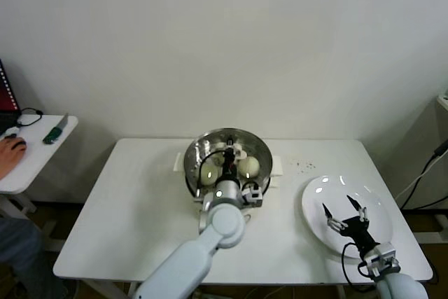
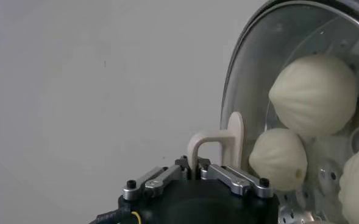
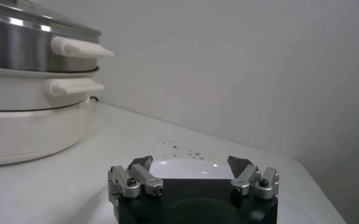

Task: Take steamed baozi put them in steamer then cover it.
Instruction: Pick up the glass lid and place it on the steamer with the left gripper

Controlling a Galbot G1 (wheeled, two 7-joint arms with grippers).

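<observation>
You can't count all the steamed baozi (image 1: 249, 166): the left gripper (image 1: 228, 161) and its arm cover part of the steamer (image 1: 198, 150), the cover (image 2: 252, 73) runs off the left wrist view's edge, and the plate (image 1: 318, 194) lies partly behind the right gripper (image 1: 344, 209).

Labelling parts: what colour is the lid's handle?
Cream-white, on the clear glass lid; handle shows best in the left wrist view, gripped by the left tool.
</observation>
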